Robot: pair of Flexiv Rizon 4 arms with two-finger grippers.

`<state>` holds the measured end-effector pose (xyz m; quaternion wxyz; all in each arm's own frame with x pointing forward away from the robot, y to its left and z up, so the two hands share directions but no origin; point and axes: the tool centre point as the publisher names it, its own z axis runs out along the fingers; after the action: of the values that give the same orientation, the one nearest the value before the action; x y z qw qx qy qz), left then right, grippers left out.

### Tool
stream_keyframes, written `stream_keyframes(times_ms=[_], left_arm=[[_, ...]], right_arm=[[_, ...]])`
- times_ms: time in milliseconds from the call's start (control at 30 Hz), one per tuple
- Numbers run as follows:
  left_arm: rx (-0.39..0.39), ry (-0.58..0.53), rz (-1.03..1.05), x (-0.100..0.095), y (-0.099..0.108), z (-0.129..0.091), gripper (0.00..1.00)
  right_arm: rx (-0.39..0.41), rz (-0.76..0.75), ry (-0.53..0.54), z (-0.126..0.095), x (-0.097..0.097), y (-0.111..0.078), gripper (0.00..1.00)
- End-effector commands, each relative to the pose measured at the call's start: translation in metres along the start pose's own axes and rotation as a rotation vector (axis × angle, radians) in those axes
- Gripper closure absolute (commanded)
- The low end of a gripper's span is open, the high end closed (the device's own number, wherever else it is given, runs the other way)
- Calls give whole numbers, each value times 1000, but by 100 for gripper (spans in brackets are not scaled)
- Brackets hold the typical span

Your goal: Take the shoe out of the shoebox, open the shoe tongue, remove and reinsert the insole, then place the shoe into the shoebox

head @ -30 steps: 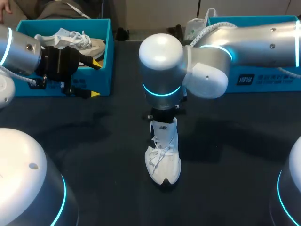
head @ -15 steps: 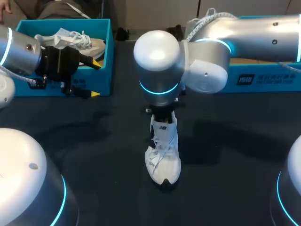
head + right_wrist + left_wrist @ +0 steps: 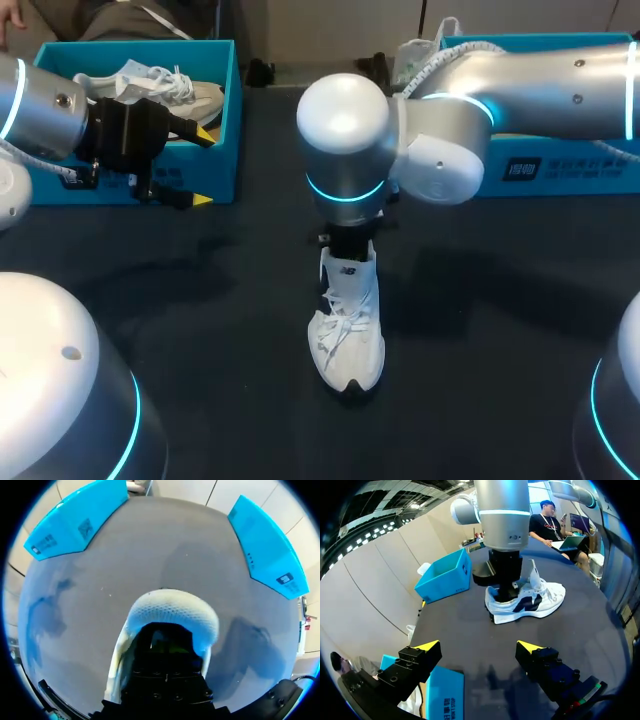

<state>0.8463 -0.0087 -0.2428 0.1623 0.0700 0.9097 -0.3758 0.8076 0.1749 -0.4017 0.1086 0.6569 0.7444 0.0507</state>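
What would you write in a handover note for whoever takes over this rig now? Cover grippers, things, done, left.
Left gripper: open, holding nothing, beside the left box, which holds another shoe.
Right gripper: down inside the shoe's opening; shut.
Shoe: on its sole in the middle of the table; right box at the far right.
Done: shoe out of the box.
Left: insole progress cannot be judged; shoe not yet boxed.

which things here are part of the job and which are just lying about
Job: shoe; right gripper, down in its opening; left box and right box (cannot tell which is the shoe's).
Lying about or idle: second shoe in the left box; left gripper, open, beside that box.
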Motion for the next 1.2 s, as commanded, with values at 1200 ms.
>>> stream_keyframes(times_ms=[1200], left_arm=[[-2,1,0,0,0,0,0]], right_arm=[[13,10,-19,9,9,9,100]])
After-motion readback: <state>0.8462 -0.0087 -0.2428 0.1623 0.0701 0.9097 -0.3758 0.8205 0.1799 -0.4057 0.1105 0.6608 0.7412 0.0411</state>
